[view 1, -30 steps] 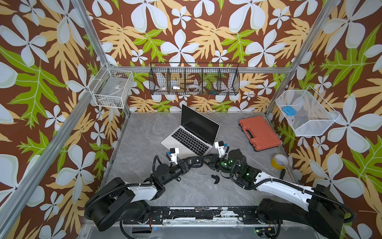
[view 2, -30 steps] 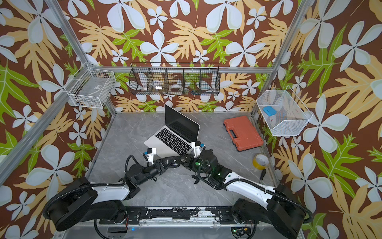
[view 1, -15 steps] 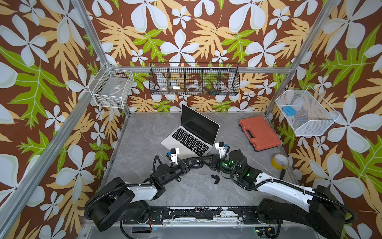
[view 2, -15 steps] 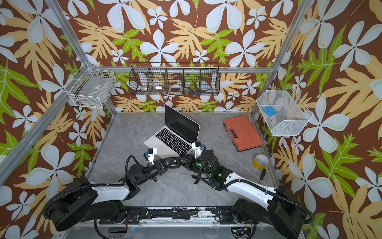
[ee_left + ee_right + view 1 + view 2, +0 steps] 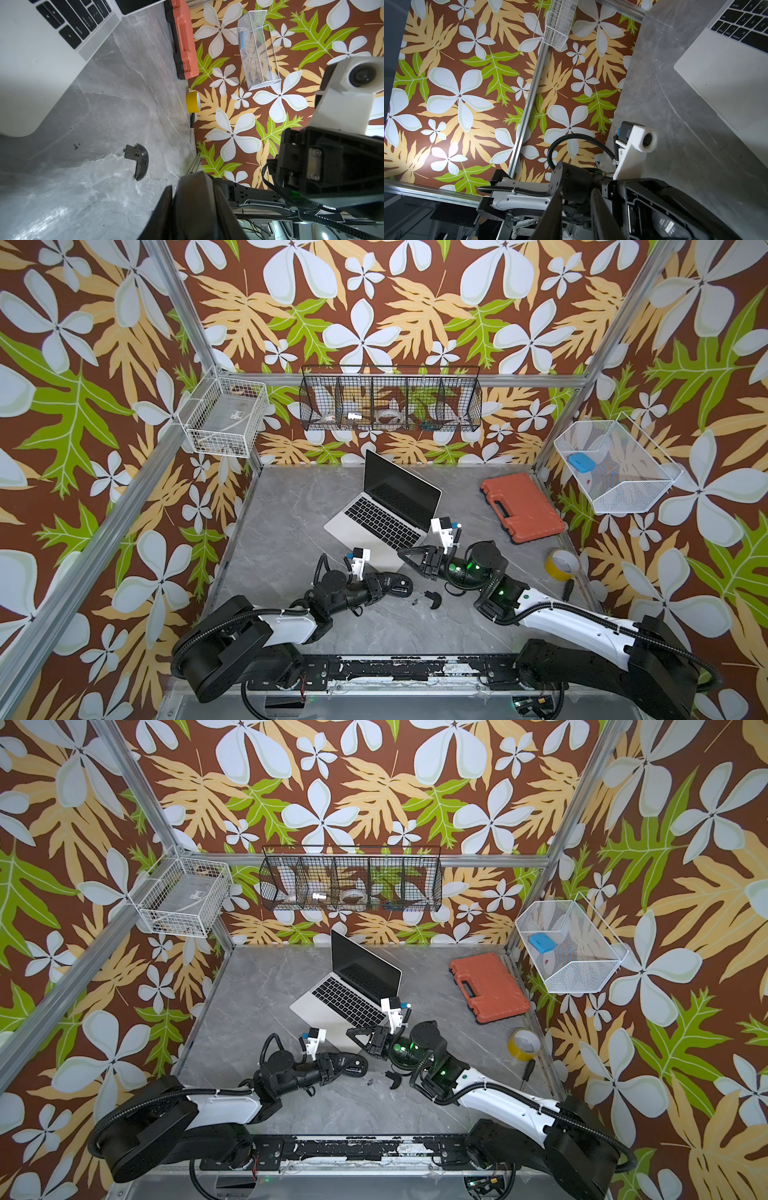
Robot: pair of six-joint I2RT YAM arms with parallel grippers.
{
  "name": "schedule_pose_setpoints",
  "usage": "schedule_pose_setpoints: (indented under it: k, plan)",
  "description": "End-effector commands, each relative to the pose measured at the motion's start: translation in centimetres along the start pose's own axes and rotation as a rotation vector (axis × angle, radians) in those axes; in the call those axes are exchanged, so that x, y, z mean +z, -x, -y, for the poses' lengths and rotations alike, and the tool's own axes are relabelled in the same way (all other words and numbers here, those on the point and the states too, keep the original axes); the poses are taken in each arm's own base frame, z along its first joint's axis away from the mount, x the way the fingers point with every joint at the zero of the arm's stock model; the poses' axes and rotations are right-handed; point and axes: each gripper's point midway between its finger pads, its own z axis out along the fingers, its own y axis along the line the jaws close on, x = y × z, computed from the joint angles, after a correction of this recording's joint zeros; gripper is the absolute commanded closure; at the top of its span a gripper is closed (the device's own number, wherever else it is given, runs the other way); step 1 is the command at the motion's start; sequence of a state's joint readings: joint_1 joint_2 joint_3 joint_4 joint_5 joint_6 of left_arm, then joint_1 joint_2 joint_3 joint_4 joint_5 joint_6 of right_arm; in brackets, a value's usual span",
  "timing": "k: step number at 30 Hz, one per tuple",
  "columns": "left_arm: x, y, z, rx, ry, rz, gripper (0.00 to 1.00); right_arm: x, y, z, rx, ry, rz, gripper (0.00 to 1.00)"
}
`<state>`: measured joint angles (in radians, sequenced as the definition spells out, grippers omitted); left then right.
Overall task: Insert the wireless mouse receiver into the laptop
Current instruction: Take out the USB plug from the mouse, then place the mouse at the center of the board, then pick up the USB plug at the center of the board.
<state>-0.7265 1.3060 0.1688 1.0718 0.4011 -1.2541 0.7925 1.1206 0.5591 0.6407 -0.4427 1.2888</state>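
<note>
- The left gripper (image 5: 390,584) lies low over the grey marble-pattern tabletop (image 5: 291,531). Its jaws are clamped on the black oval mouse (image 5: 195,195), which fills the gap between them in the left wrist view.
- The right gripper (image 5: 577,192) has its jaws a narrow gap apart. The right wrist view shows nothing between the fingertips (image 5: 595,194).
- In both top views the right gripper's tips sit at the near corner of the slim silver laptop (image 5: 384,517). They are well above it and do not touch it.
- The tiny black wireless mouse receiver (image 5: 414,602) lies loose on the tabletop, held by neither gripper. It sits between the mouse and the curved black plastic cover piece (image 5: 432,598), on the robot's side of the laptop and apart from it. It is too small for detail to show.
- The cover piece rests on the tabletop just beside the receiver.
- The laptop stands open with its screen dark, set at an angle on the table.
- The orange plastic case (image 5: 523,506) and the yellow tape roll (image 5: 561,566) lie near the right edge.
</note>
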Motion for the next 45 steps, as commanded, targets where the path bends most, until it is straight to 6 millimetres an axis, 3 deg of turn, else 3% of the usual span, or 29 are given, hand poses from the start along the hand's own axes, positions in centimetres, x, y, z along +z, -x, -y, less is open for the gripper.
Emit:
schedule_pose_setpoints:
  k: [1, 5, 11, 13, 16, 18, 22, 26, 27, 29, 34, 39, 45]
  plan:
    - [-0.1, -0.2, 0.3, 0.011, -0.014, -0.011, 1.0, -0.4, 0.4, 1.1, -0.049, -0.078, 0.015, 0.71]
    - [-0.2, -0.4, -1.3, 0.034, 0.042, -0.029, 1.0, -2.2, 0.9, 5.1, -0.121, -0.309, 0.029, 0.63]
    - [-1.1, -2.3, -6.9, 0.088, 0.266, -0.135, 1.0, -7.0, 0.7, 12.7, -0.277, -0.801, -0.077, 0.58]
    - [-1.9, -3.2, -8.7, 0.084, 0.338, -0.17, 1.0, -8.0, 0.1, 14.4, -0.283, -0.927, -0.158, 0.58]
    - [-3.1, -3.8, -11.1, 0.099, 0.448, -0.197, 1.0, -8.0, -1.9, 15.6, -0.334, -1.037, -0.28, 0.58]
    - [-3.8, -3.9, -12.2, 0.123, 0.516, -0.211, 0.88, -7.5, -4.0, 16.2, -0.367, -1.077, -0.375, 0.58]
    - [-4.6, -3.2, -13.3, 0.16, 0.596, -0.198, 0.51, -8.0, -8.2, 17.6, -0.408, -1.182, -0.522, 0.57]
    - [-4.9, -1.8, -13.0, 0.19, 0.614, -0.15, 0.34, -7.0, -12.7, 17.2, -0.285, -1.131, -0.554, 0.52]
    - [-5.0, -1.3, -12.8, 0.204, 0.62, -0.132, 0.21, -6.5, -14.1, 17.0, -0.244, -1.102, -0.554, 0.51]
    - [-5.3, -0.2, -12.2, 0.238, 0.63, -0.088, 0.14, -6.0, -16.0, 16.8, -0.187, -1.079, -0.542, 0.47]
    - [-6.9, 3.7, -9.8, 0.306, 0.622, 0.06, 0.1, -7.2, -17.4, 18.0, -0.109, -1.167, -0.499, 0.45]
    - [-8.7, 7.4, -6.2, 0.368, 0.584, 0.154, 0.09, -7.0, -17.9, 18.8, -0.068, -1.194, -0.49, 0.46]
    - [-10.1, 9.6, -4.1, 0.423, 0.582, 0.182, 0.08, -6.7, -18.1, 19.6, -0.088, -1.24, -0.515, 0.48]
